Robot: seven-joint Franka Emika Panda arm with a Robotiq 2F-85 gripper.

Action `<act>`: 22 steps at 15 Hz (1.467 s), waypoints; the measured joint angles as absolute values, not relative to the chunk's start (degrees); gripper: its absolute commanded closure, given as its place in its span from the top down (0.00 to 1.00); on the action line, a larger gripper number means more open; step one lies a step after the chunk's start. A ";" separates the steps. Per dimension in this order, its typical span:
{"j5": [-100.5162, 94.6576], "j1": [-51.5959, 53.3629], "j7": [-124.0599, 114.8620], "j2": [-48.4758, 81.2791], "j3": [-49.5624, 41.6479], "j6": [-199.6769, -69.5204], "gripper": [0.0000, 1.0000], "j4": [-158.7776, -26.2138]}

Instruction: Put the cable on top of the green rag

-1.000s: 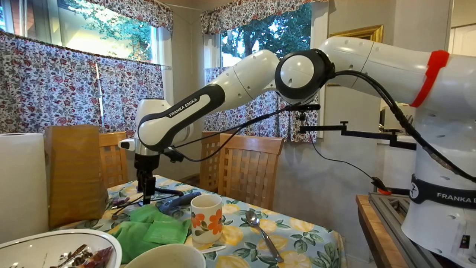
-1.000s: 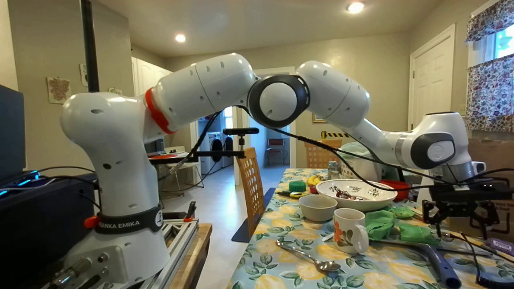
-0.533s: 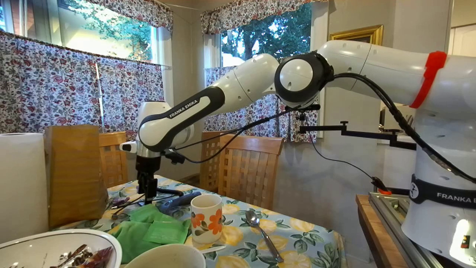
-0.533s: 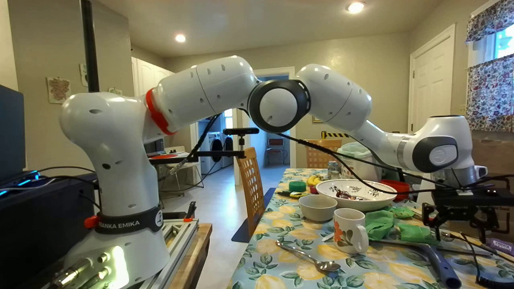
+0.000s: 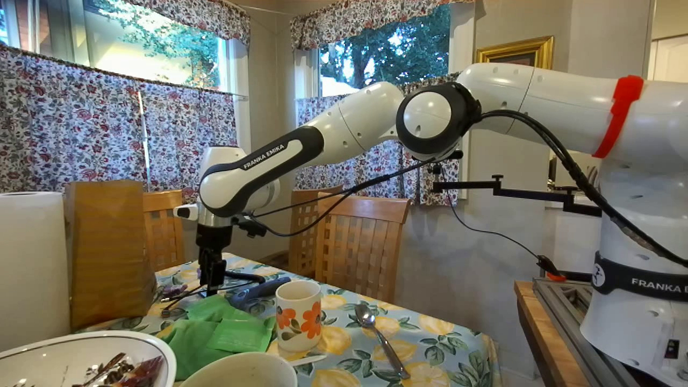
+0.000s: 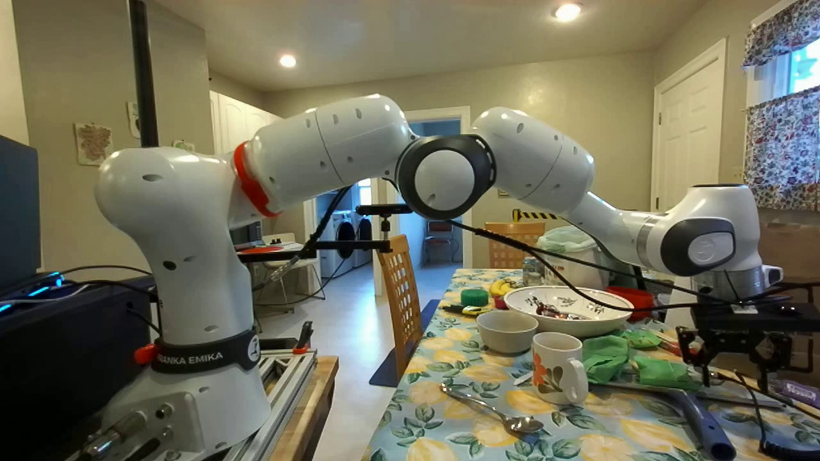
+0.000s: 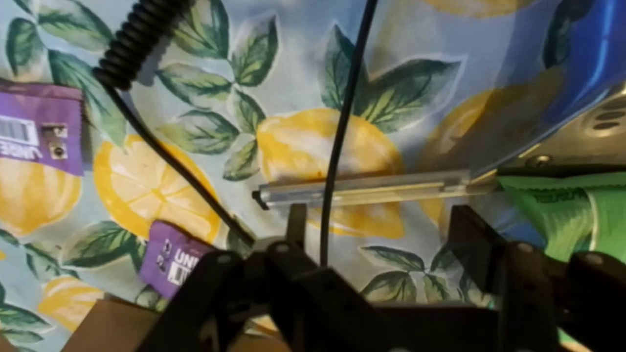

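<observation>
narrowing just now but spread, the gripper (image 6: 735,384) straddles the cable (image 7: 337,146) in the wrist view; pinching seems next. the green rag (image 6: 605,358) lies at the gripper's nine o'clock in an exterior view.

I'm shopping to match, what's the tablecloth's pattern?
The tablecloth has yellow lemons and green leaves on pale blue, clearest in the wrist view.

In an exterior view the claw (image 6: 735,383) hangs, jaws apart, near the cable (image 6: 758,412) and green rag (image 6: 604,360)
</observation>
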State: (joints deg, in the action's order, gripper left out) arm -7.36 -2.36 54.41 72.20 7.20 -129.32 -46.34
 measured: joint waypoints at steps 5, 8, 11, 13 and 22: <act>-5.56 -2.60 54.45 73.95 7.56 -127.86 0.82 -44.20; -5.16 -2.80 54.46 75.07 7.74 -126.77 0.72 -42.61; -4.78 -2.87 54.46 75.83 7.82 -125.73 0.54 -40.90; -4.62 -2.88 54.46 76.22 7.83 -125.03 0.31 -39.86; -4.15 -3.07 54.46 77.42 8.41 -124.74 0.01 -37.36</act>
